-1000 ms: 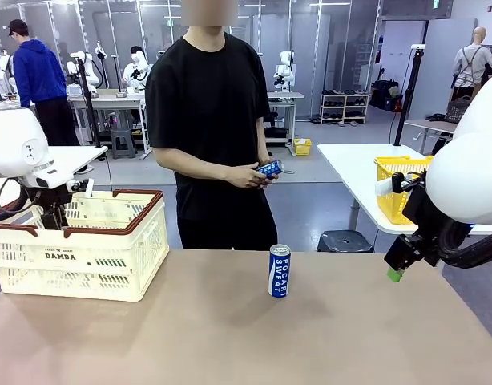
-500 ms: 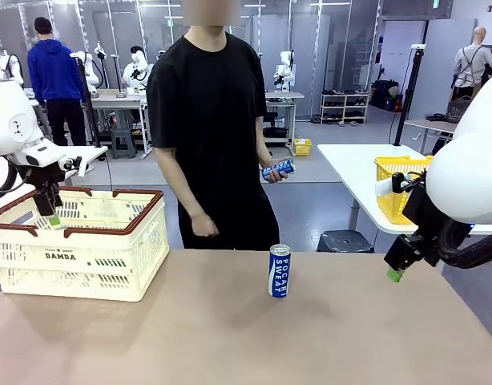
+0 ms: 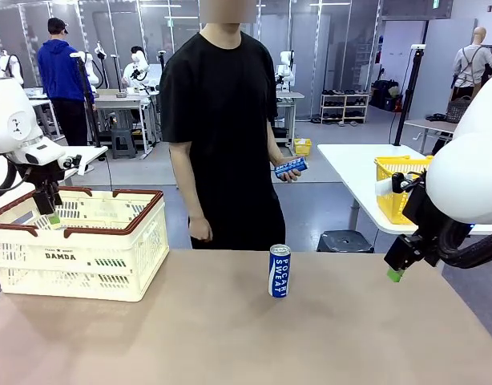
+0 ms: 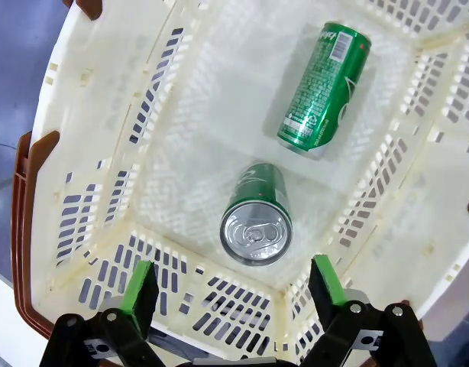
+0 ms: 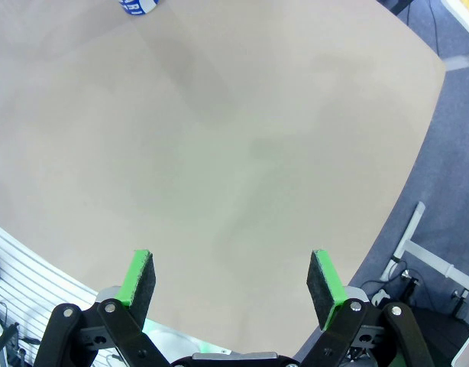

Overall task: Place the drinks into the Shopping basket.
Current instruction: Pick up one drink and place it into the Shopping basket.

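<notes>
Right tool [image 5: 231, 264] hangs open over tan lab table [image 5: 219, 153].

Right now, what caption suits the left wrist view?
Open left gripper over the Shopping basket, which holds an upright green can and a second green can lying on its side.

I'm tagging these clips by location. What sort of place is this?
Probably a robotics lab or test hall, not a shop: a Shopping basket and a blue can sit on a tan table beside a white robot arm, with more white tables on an open grey floor behind the person.
</notes>
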Available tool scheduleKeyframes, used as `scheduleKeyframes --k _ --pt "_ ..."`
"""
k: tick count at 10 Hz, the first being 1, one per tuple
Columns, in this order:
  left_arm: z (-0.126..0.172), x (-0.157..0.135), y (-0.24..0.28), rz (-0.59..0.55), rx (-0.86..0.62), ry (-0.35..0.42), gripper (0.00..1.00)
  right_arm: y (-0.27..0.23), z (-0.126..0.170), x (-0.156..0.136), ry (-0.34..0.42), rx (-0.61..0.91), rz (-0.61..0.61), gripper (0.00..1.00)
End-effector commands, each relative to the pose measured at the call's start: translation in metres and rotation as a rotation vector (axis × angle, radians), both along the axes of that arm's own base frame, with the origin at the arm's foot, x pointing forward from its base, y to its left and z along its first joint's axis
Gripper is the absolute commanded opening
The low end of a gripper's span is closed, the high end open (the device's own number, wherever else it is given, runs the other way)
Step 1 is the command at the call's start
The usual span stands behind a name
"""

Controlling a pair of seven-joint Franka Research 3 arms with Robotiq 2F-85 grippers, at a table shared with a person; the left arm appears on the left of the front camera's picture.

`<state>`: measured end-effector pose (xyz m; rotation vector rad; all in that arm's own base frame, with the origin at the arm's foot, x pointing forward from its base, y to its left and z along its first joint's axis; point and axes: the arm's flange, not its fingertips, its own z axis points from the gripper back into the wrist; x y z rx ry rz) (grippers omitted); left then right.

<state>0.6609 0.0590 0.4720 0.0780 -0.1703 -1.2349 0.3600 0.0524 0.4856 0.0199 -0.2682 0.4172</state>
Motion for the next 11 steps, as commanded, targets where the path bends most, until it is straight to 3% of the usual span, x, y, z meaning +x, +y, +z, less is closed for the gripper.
scheduleKeyframes --k 1,7,11 --pt "-0.001 0.000 0.001 0.000 0.000 0.000 1.00 -0.001 0.000 0.000 0.001 0.003 -0.001 1.00" --pt "0.000 0.000 0.000 0.000 0.000 0.000 1.00 -0.001 0.000 0.000 0.001 0.003 -0.001 1.00" --pt "0.076 -0.019 -0.035 -0.091 0.035 -0.107 1.00 -0.001 0.000 0.000 0.001 0.003 -0.001 1.00"
